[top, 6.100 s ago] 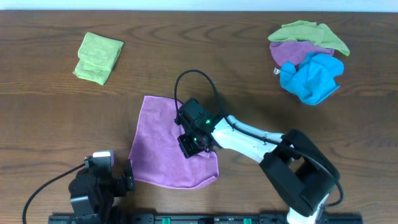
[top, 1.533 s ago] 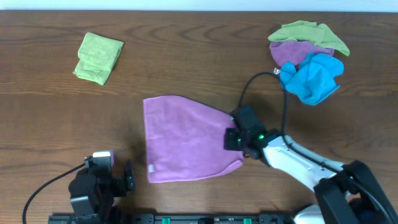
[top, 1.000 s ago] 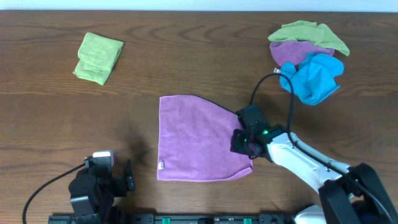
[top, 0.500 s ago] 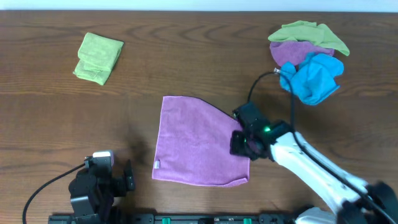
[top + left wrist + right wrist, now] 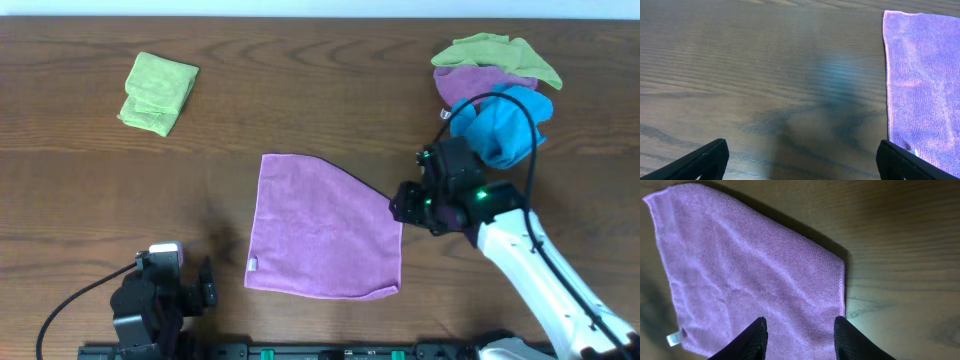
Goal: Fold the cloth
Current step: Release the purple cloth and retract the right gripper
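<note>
A purple cloth (image 5: 320,225) lies flat on the wooden table, spread out with a slanted upper right edge. It also shows in the right wrist view (image 5: 755,275) and at the right edge of the left wrist view (image 5: 925,80). My right gripper (image 5: 405,208) is open and empty, raised just above the cloth's right corner; its two fingertips (image 5: 757,332) frame the cloth below. My left gripper (image 5: 205,283) is open and empty, low at the table's front left, just left of the cloth's white tag (image 5: 252,265).
A folded green cloth (image 5: 158,92) lies at the back left. A pile of green, purple and blue cloths (image 5: 495,95) sits at the back right, close behind my right arm.
My right gripper dragged the purple cloth rightward and spread it flat, then let go of it and lifted away to the right. The left arm has not moved.
</note>
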Controlling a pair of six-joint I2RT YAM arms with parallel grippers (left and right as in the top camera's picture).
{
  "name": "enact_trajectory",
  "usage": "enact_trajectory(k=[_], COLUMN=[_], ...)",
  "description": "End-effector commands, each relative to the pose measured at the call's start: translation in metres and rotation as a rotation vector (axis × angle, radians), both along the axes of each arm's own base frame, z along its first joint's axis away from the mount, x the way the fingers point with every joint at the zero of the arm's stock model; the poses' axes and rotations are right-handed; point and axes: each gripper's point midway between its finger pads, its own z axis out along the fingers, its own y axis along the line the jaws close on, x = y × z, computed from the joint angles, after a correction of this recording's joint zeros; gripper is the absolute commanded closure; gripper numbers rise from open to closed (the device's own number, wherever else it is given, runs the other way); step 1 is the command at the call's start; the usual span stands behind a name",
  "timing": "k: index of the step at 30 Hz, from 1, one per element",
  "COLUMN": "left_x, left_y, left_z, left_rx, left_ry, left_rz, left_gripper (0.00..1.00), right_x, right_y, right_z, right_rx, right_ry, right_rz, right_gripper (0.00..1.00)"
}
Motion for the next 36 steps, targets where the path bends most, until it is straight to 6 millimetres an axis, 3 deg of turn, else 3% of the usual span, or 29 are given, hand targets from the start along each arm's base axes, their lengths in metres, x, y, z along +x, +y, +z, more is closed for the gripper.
enact_trajectory(k=[1,5,9,13,16,20,26,32,34,36], left_x=[-0.009,-0.009,-0.009,-0.009,-0.009,-0.009,-0.01,-0.007,0.004,0.012], left_y=[0.0,0.0,0.0,0.0,0.0,0.0,0.012,0.019,0.002,-0.028], left_z=[-0.015,-0.015,-0.015,-0.015,-0.015,-0.015,-0.014,-0.01,0.001,0.015], left_rx=[-0.004,-0.004,-0.004,-0.004,-0.004,-0.004,0.05,0.083,-0.039,-0.257], left_ry=[0.063,0.063,0.063,0.063,0.063,0.063,0.067,0.047,-0.02,-0.076], left_rz=[0.005,0.005,0.005,0.005,0.005,0.005,0.054,0.071,0.044,-0.017], left_gripper=[0.05,0.05,0.05,0.05,0.05,0.05,0.05,0.05,0.05,0.04], right_x=[-0.01,-0.025,-0.032,-0.022,-0.022,-0.043,-0.079,-0.105,-0.111,-0.115], right_y=[0.008,0.014,0.013,0.001,-0.012,-0.031,-0.026,-0.029,-0.029,-0.024], right_z=[-0.006,-0.01,-0.006,0.014,0.032,0.045,0.065,0.052,0.044,0.04], right_rx=[0.114,0.177,0.149,0.074,-0.002,-0.127,-0.122,-0.129,-0.121,-0.096], right_ry=[0.047,0.094,0.077,-0.033,-0.109,-0.145,-0.196,-0.176,-0.149,-0.133], right_rz=[0.098,0.174,0.233,0.213,0.192,0.186,0.217,0.233,0.242,0.254], right_gripper=[0.57,0.7,0.69,0.68,0.72,0.73,0.67,0.64,0.64,0.63])
